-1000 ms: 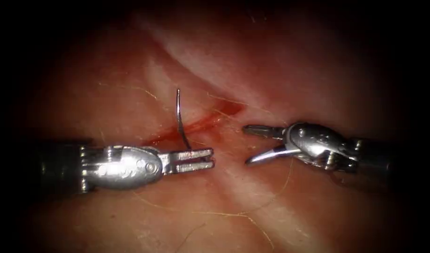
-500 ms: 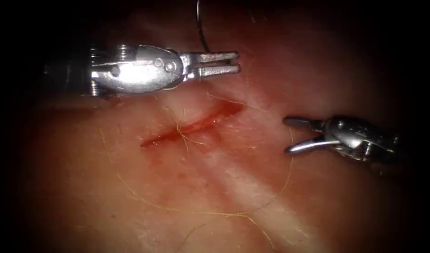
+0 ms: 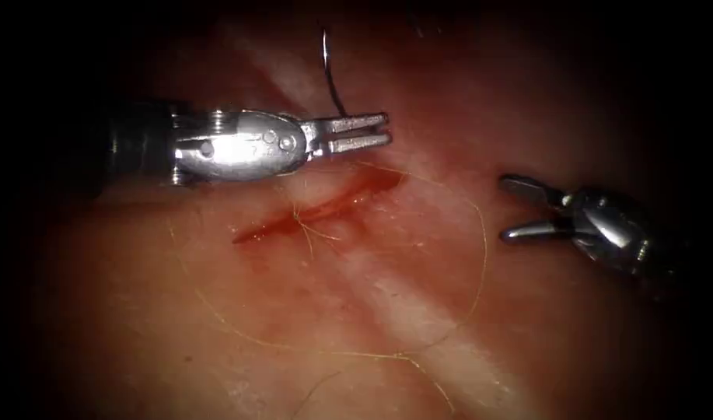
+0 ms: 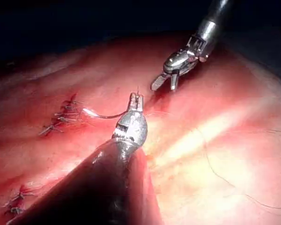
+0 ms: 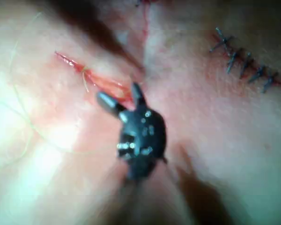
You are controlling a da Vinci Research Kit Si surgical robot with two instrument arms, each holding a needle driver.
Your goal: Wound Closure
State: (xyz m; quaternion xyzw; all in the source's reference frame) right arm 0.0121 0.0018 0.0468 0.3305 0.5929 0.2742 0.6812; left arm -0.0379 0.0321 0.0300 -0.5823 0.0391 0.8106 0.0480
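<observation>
One needle point(image 3: 330, 74), clamped near its lower end in L driver point(image 3: 369, 132), clear of tissue point(image 3: 418, 311), curving up above the cut point(image 3: 317, 210); R driver point(image 3: 519, 208) gaping wide, empty, well right of it.

The soft pink and red tissue point(image 3: 418, 311) has one pale whitish stripe. The thin cut point(image 3: 317, 210) is bright red with shiny red fluid. The fine thread point(image 3: 473, 295) is yellow. Both metal tools and the curved needle point(image 3: 330, 74) are shiny silver-grey.
</observation>
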